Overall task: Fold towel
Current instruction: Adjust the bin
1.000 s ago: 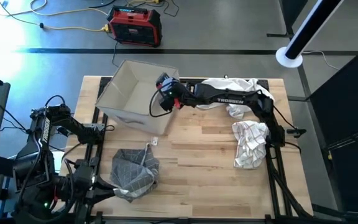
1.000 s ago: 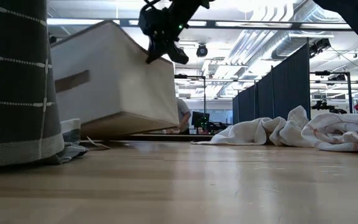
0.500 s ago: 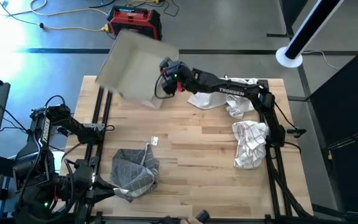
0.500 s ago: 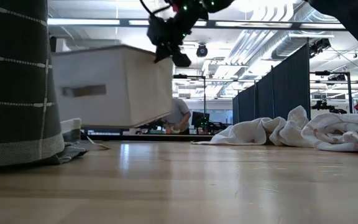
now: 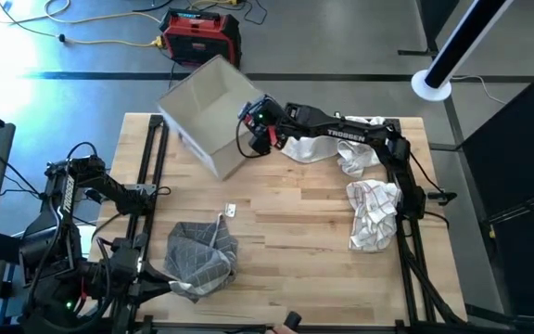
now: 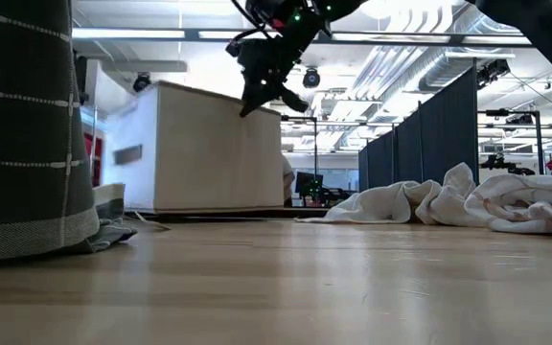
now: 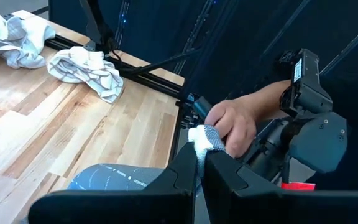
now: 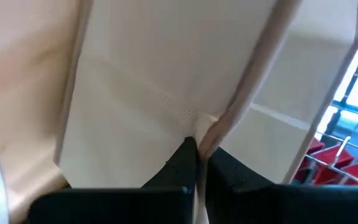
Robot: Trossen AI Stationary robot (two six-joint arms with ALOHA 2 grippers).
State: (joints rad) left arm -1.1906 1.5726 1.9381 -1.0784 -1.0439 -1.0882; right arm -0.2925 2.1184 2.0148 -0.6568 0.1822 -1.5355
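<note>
the right hand (image 5: 265, 133) is clenched on the rim of the fabric storage box (image 5: 213, 113), its two dark fingers (image 8: 188, 163) pinching the box wall where a seam runs up to the edge. the box stands upright and open at the far left part of the tabletop (image 5: 304, 223), directly under and beside this hand, and appears to rest on the wood in the low view. just behind the hand, along its own arm, a pile of white towels (image 5: 336, 148) lies at the far edge of the tabletop. nearer than that pile, by the right arm's base, lies a crumpled white towel with dark stripes (image 5: 373, 215). well apart from the right hand, at the near left of the tabletop, sits a grey checked towel (image 5: 200, 258), bunched in a heap. a small white tag (image 5: 230, 211) lies on the wood between the box and the grey towel. the left hand (image 7: 199, 171) is over the near left of the tabletop, fingers pressed together, gripping the pale edge of the grey towel. past it, a person's hand (image 7: 234, 124) holds a dark object.
</note>
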